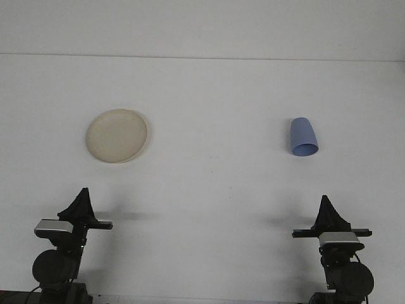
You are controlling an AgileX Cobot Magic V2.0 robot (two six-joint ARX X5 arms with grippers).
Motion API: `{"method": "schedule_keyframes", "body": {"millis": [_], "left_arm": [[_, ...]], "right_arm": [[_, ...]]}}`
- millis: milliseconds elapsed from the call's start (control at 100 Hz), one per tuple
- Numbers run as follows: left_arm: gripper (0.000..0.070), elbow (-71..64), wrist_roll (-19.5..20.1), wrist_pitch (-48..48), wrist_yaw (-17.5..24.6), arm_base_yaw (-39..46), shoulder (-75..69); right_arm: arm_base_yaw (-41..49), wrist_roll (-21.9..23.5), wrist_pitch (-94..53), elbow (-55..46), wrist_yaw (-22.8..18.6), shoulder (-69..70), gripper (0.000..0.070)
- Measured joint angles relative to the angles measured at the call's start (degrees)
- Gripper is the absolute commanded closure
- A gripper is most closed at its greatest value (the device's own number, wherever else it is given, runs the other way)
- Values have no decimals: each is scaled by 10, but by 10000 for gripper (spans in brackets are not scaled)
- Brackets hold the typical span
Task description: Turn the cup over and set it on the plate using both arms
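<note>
A cream round plate (117,135) lies on the white table at the left, with nothing on it. A blue cup (302,136) lies on its side at the right, its open mouth turned toward me and its base pointing away. My left gripper (83,192) stands at the near left edge, well short of the plate, its fingers closed to a point and holding nothing. My right gripper (325,201) stands at the near right edge, a good way in front of the cup, also shut and holding nothing.
The white table (209,190) runs back to a pale wall; its far edge (202,57) shows as a faint line. Plate and cup sit far apart, at about the same depth.
</note>
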Motion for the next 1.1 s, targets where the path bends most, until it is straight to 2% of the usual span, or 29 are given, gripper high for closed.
{"method": "schedule_keyframes", "body": {"millis": [360, 570, 870, 1100], "left_arm": [[689, 0, 0, 0, 0, 0, 0], [689, 0, 0, 0, 0, 0, 0], [689, 0, 0, 0, 0, 0, 0], [689, 0, 0, 0, 0, 0, 0]], "right_arm": [[0, 1, -42, 28, 0, 0, 700], [0, 12, -172, 161, 0, 32, 700], [0, 19, -372, 364, 0, 175, 700], [0, 21, -498, 460, 0, 278, 700]]}}
